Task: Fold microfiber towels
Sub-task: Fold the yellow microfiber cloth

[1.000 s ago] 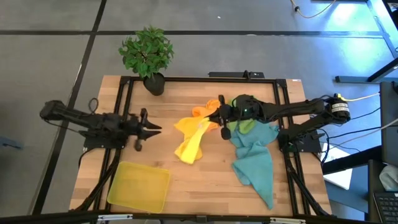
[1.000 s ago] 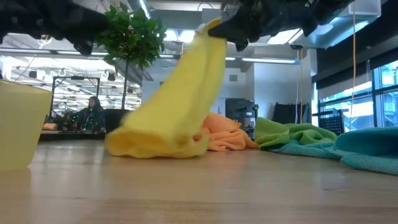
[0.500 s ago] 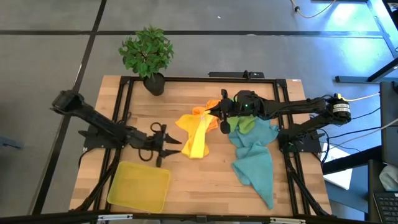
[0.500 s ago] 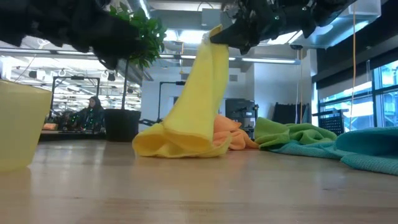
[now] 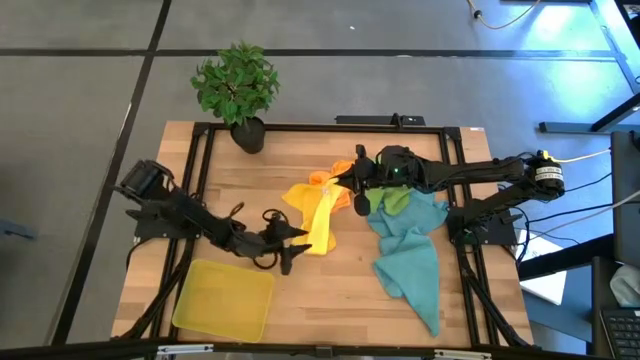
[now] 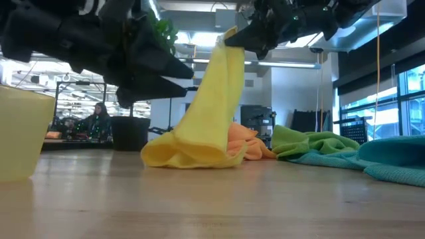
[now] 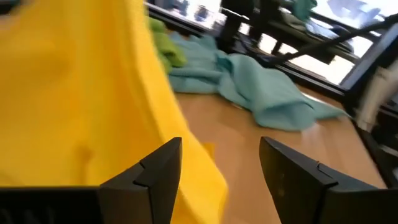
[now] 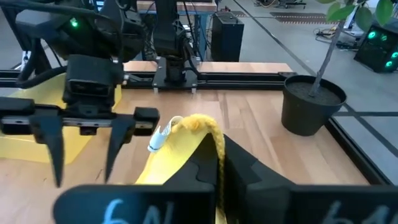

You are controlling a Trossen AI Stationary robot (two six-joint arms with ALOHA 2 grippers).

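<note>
Between the two grippers hangs the yellow towel (image 5: pixel 316 222). The right gripper (image 5: pixel 352 183) has its fingers pressed together on the towel's upper corner, holding it well above the wood, so the cloth drops in a long drape and ends in a crumpled heap on the table (image 5: pixel 330 300). In the low view that heap's lower edge lies flat on the boards while the raised edge runs straight up to the pinch.

The left gripper (image 5: pixel 293 238) is level with the hanging cloth, its fingers (image 7: pixel 155 174) spread wide and pointing at the towel's side edge; the yellow fabric sits just in front of one fingertip, and I cannot tell whether it touches.

Behind the pinching fingers the orange towel (image 5: pixel 322 181) lies bunched against the yellow one. Beyond them, on the far side from the left gripper, the green towel (image 5: pixel 392 202) overlaps a teal-blue towel (image 5: pixel 412 265) that trails toward the table's near edge.

Below the spread fingers lies the yellow tray (image 5: pixel 224 298), close by. A potted plant (image 5: pixel 237 88) stands at the far edge. Bare wood shows between the tray and the teal-blue cloth.
</note>
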